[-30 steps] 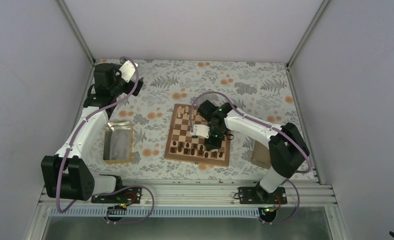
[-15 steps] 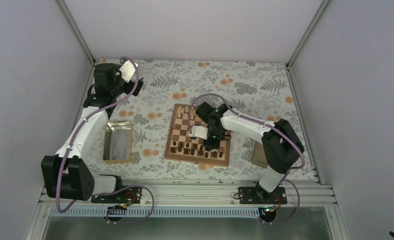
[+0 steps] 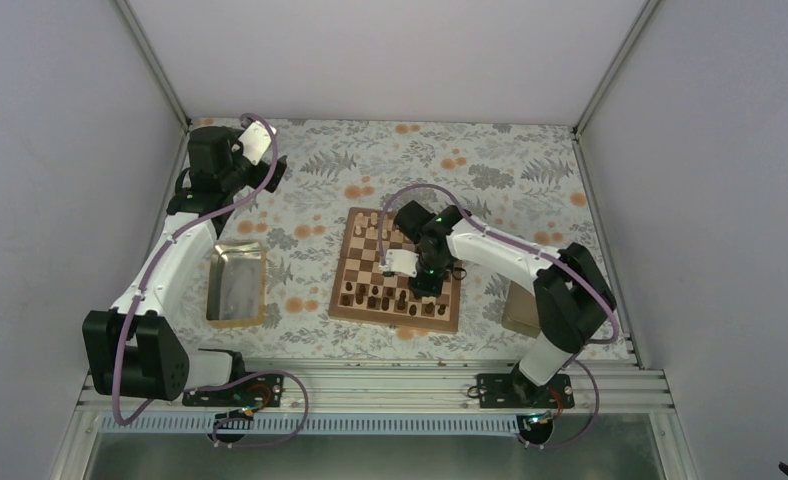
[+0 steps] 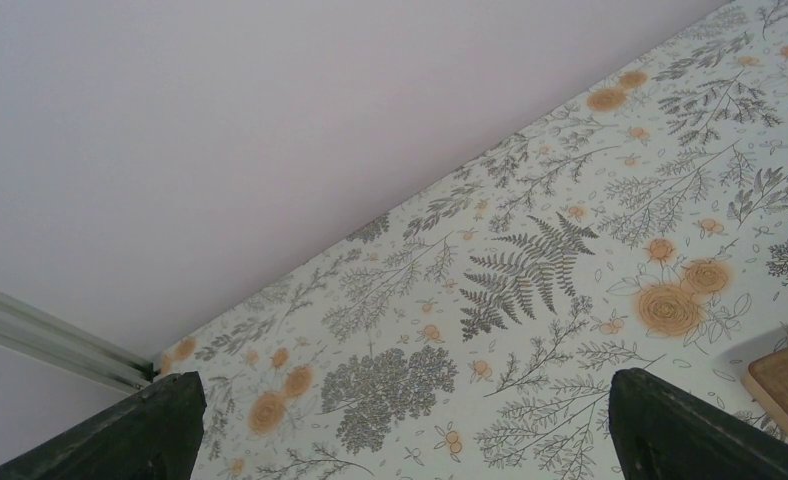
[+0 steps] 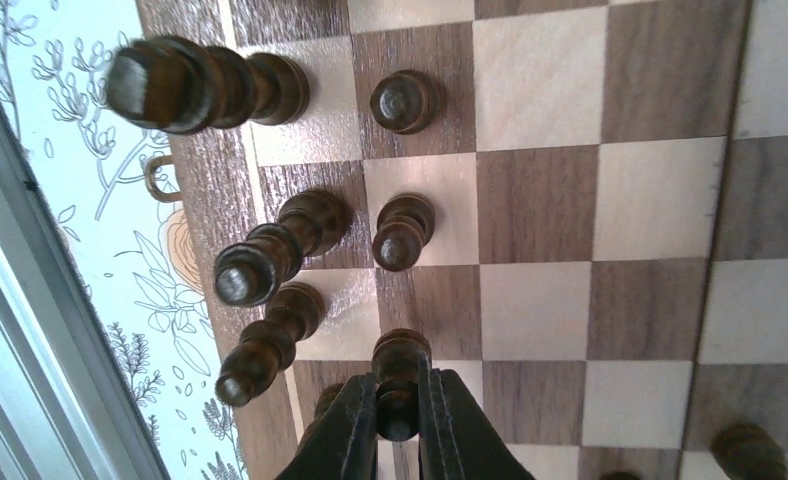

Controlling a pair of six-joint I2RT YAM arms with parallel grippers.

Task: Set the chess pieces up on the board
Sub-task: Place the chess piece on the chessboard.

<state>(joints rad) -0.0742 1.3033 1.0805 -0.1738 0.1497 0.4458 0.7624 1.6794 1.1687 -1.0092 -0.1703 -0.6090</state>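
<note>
Dark brown pawn (image 5: 400,352) sat pinched in the right gripper (image 5: 399,400) over the board (image 5: 570,210) (left gripper (image 4: 400,425) gaped wide, empty).

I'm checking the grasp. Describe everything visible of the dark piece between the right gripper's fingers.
The dark pawn is glossy turned brown wood with a rounded head, a collar and a wider round base. It stands roughly upright in the second row from the board's near edge, beside other dark pieces. The fingers of the right gripper press on its upper part from both sides. Whether its base rests on the square cannot be told.
</note>
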